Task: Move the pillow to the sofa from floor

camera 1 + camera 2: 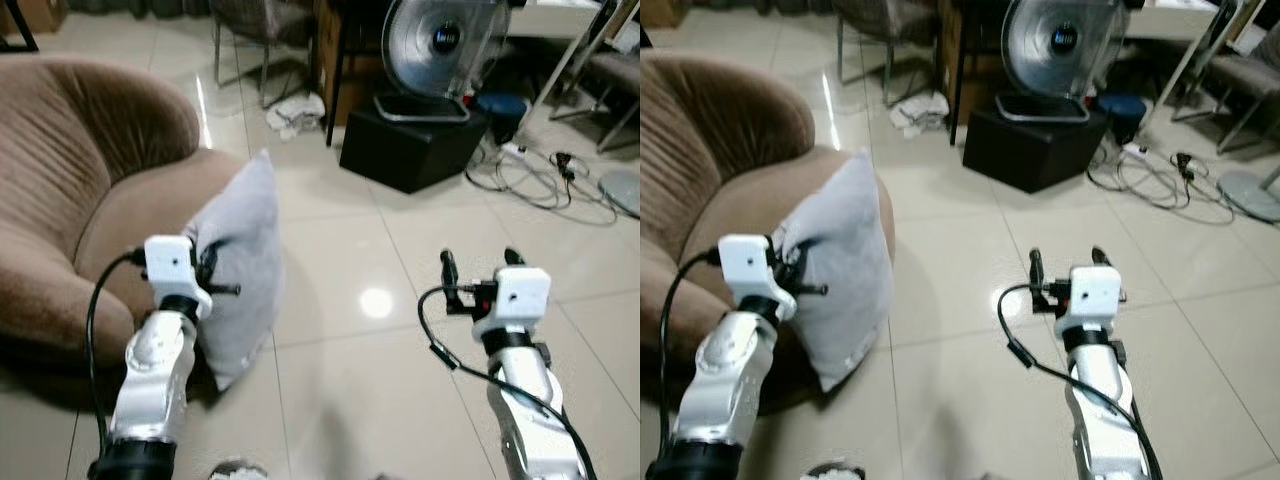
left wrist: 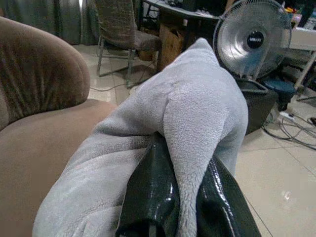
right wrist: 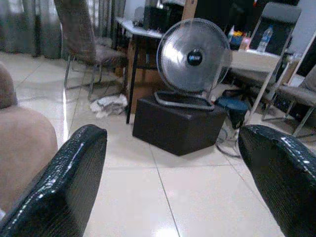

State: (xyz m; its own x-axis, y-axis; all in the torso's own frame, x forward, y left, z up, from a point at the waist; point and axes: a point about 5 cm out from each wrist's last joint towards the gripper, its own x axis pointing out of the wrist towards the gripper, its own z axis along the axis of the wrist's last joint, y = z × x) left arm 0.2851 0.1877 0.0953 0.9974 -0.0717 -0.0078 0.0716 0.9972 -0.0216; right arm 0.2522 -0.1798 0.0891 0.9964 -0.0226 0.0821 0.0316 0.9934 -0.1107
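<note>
Between the fingers of the left gripper, pinched at a fold, the grey pillow hangs clear of the floor beside the brown sofa seat ahead, presumably for placing, while the right gripper waits wide apart, empty.

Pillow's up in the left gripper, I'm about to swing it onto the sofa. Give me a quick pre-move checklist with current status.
1. Grip on pillow: ok. The left gripper has its fingers pinched on a fold of the grey pillow.
2. Pillow off the floor: ok. It hangs upright beside the sofa's front edge.
3. Sofa seat free to receive it: ok, as far as visible.
4. Grip security: cannot tell. Only a fold is held; it may slip during a swing.
5. Right gripper out of the way: ok. It is open, over bare floor tiles.
6. Fan and cables away from the path: ok.
</note>
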